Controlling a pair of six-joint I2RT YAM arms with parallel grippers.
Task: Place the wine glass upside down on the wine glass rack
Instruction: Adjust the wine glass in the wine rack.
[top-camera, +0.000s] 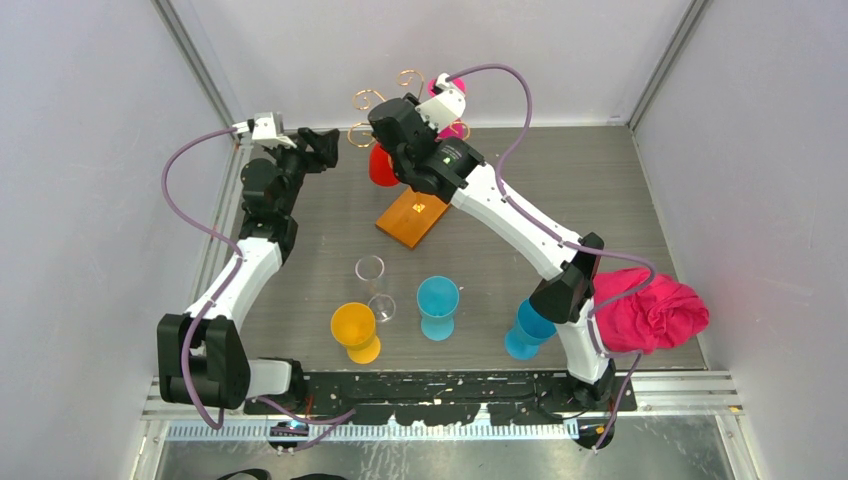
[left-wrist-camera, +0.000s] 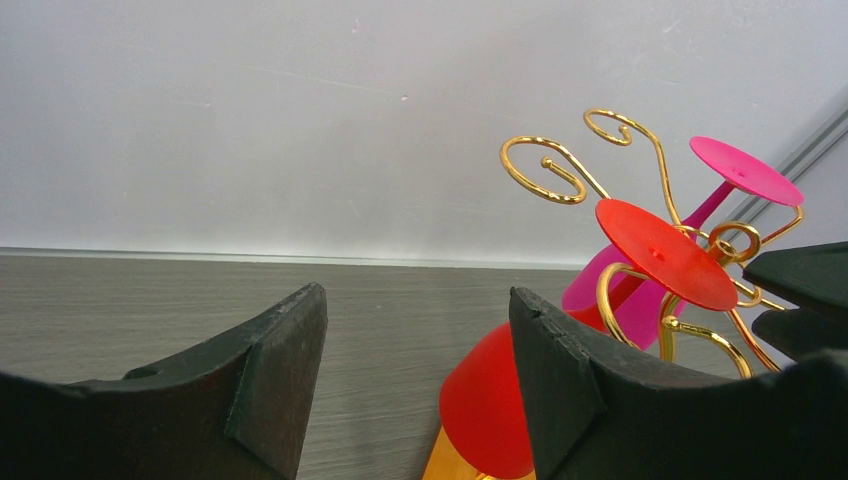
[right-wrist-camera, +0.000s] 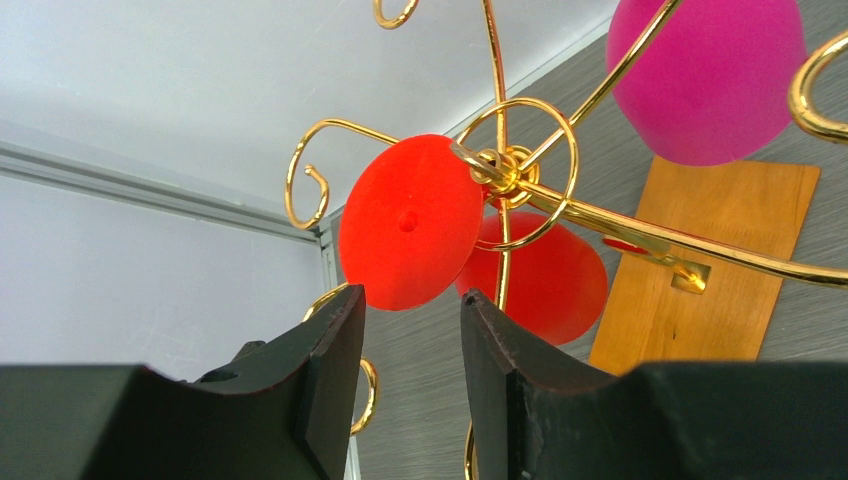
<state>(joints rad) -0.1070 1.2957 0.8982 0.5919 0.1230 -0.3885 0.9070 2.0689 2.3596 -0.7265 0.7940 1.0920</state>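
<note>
Red glass hangs inverted on rack, bench 12 o'clock. Right jaws spread, empty, beside its foot; left jaws likewise spread. Step, judged: release. Next: right jaws close at the rack.

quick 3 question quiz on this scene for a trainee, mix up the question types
1. True or false: the red glass hangs upside down on the rack.
2. Which other glass hangs on the rack? A) teal glass B) pink glass C) yellow glass
3. How many glasses are on the table, off the rack?

Key:
1. True
2. B
3. Four: clear glass, yellow glass, teal glass, blue glass
</note>
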